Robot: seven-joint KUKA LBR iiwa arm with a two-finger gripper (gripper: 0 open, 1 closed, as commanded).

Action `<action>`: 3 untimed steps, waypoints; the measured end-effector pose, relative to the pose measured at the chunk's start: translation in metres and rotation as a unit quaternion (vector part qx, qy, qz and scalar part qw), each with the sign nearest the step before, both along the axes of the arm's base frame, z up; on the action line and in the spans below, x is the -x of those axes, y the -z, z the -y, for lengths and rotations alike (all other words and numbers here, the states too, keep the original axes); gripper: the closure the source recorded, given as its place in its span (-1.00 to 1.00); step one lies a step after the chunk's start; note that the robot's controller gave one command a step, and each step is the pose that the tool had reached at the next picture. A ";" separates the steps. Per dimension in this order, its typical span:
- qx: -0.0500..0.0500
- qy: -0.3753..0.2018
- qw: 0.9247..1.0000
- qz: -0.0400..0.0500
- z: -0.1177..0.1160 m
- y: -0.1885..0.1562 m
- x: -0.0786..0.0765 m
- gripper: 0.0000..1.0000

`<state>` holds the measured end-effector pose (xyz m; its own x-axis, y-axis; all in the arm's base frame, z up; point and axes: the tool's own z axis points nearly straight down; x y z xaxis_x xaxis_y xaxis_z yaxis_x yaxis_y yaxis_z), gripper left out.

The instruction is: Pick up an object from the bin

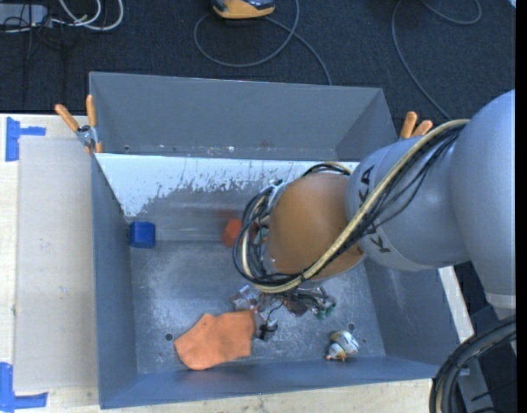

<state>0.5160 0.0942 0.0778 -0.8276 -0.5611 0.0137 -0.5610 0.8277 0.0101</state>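
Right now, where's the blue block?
In the camera view, the blue block sits at the left of the bin, by its back wall, apart from the orange cloth near the front.

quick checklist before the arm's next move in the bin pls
1. The gripper is low inside the bin: ok.
2. Nearest thing is the flat orange piece, its right edge beside the gripper: ok.
3. Contact with the flat orange piece: cannot tell, the wrist hides it.
4. The blue cube lies far off by the left wall: ok.
5. The small white and yellow thing lies apart near the front wall: ok.
6. Anything held: cannot tell.
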 end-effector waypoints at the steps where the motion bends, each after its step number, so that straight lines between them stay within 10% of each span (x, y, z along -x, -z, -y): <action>1: 0.001 0.034 0.999 0.000 -0.003 -0.043 -0.003 1.00; 3: 0.000 0.000 1.000 -0.002 -0.002 -0.142 -0.011 1.00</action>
